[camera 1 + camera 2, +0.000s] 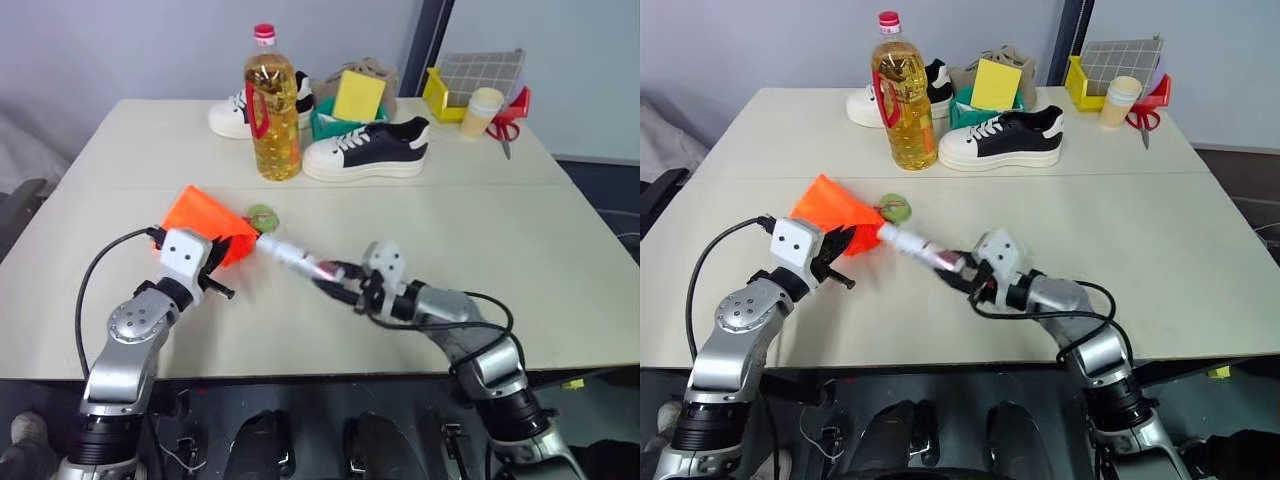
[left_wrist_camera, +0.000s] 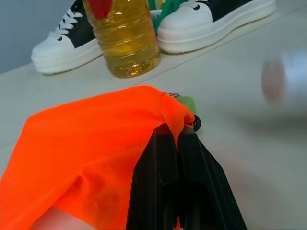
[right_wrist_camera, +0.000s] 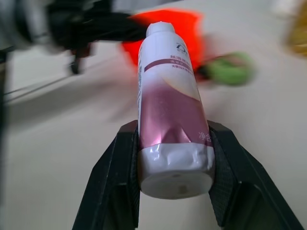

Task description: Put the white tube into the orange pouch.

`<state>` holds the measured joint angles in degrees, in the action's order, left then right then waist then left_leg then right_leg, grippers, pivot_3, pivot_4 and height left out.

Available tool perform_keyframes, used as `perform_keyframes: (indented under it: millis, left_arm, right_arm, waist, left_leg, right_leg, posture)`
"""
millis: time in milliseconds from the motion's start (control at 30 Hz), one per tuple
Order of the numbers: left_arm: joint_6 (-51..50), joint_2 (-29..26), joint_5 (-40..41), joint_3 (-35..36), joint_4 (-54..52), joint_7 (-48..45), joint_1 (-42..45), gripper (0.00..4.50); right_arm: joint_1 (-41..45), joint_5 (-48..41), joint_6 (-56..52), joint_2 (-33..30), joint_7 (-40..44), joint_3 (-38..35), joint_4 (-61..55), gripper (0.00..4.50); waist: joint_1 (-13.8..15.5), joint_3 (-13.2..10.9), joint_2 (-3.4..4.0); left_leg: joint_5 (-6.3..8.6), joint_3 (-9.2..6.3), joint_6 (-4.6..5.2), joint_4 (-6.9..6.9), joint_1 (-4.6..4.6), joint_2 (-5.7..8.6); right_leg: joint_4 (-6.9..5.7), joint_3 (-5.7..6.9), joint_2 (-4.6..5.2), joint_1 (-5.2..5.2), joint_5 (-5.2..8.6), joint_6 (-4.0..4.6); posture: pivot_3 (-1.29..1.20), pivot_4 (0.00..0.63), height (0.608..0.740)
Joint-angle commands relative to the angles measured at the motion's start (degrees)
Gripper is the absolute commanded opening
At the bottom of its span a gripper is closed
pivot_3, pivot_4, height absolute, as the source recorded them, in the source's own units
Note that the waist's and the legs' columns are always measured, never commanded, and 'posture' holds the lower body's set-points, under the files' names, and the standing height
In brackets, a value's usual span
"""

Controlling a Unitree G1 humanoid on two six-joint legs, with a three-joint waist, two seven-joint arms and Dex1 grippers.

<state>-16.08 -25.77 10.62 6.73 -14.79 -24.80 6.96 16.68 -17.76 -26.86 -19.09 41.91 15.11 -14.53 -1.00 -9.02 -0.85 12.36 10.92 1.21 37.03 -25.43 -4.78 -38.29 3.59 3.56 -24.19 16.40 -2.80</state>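
The right claw (image 1: 335, 275) gripped the white tube (image 1: 292, 256) at its base; light, smooth, likely slippery. The left claw (image 2: 178, 143), shut, pinched the orange pouch (image 1: 205, 222)'s limp rim.

White tube (image 1: 292, 256) points its tip at lifted orange pouch (image 1: 205, 222).

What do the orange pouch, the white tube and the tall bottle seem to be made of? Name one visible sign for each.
Orange pouch: soft matte fabric; it folds and bunches where the left hand pinches it.
White tube: probably thin glossy plastic; its body is dented and shiny in the right hand.
Tall bottle: clear plastic, apparently; the yellow liquid shows through it.
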Motion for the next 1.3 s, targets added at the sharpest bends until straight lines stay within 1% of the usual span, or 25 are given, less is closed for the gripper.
perform_keyframes:
  millis: [33, 367, 467, 633, 867, 1300]
  left_arm:
    - [-0.43, -0.02, 2.15, 1.22, -4.24, -0.61, 0.61, 0.0]
    - [-4.42, 0.77, 7.98, 0.79, -11.3, -2.49, -1.21, 0.0]
    - [-6.37, 0.1, 10.16, 0.35, -13.44, -4.28, -2.47, 0.0]
    - [-9.67, -1.09, 13.59, -0.38, -16.46, -6.91, -4.53, 0.0]
    - [-13.76, -2.98, 16.81, -1.94, -18.97, -9.19, -5.27, 0.0]
    - [-19.03, -4.99, 21.4, -3.69, -22.94, -10.59, -6.39, 0.0]
  right_arm:
    - [3.69, 0.01, -1.38, 2.84, -0.9, 1.35, 1.78, 1.62]
    - [7.82, 0.98, 0.3, 7.12, -1.34, 1.6, 7.88, 1.62]
    - [8.49, 1.58, 0.84, 8.21, -1.67, 1.71, 9.12, 1.62]
    - [9.62, 1.8, 1.04, 10.23, -2.56, 1.4, 10.99, 1.62]
    - [13.9, 3.74, 1.16, 13.85, -4.24, 2.08, 16.57, 1.62]
    - [20.47, 8.99, 1.78, 20.16, -4.72, 6.1, 26.63, 1.62]
  waist:
    - [-0.06, 0.0, 0.0]
    - [-0.15, 0.0, 0.0]
    - [-0.18, 0.0, 0.0]
    - [-0.15, 0.0, 0.0]
    - [-0.27, 0.0, 0.0]
    - [-0.51, 0.0, 0.0]
  left_leg:
    - [0.0, 0.0, 0.01, 0.02, 0.0, 0.0]
    - [0.0, 0.01, 0.0, 0.01, -0.01, 0.0]
    - [-0.14, 0.01, -0.24, 0.0, -0.01, 0.0]
    - [-0.14, 0.01, -0.26, 0.0, -0.01, 0.0]
    - [-0.09, 0.01, -0.35, -0.03, -0.01, 0.0]
    - [-0.07, 0.01, -0.45, -0.05, -0.01, 0.0]
  right_leg:
    - [0.0, 0.0, 0.0, 0.0, 0.0, 0.01]
    - [0.0, 0.0, -0.01, 0.0, -0.01, 0.0]
    - [0.0, 0.0, -0.02, -0.01, -0.01, 0.0]
    - [0.01, 0.0, -0.01, 0.0, 0.0, 0.0]
    - [0.01, 0.0, -0.01, -0.02, 0.0, 0.01]
    - [0.01, 0.0, 0.0, -0.04, 0.0, 0.01]
  posture:
    - [0.0, 0.15, 0.74]
    - [0.0, 0.15, 0.74]
    - [0.0, 0.15, 0.74]
    - [0.0, 0.15, 0.74]
    - [0.0, 0.15, 0.74]
    - [0.0, 0.15, 0.74]
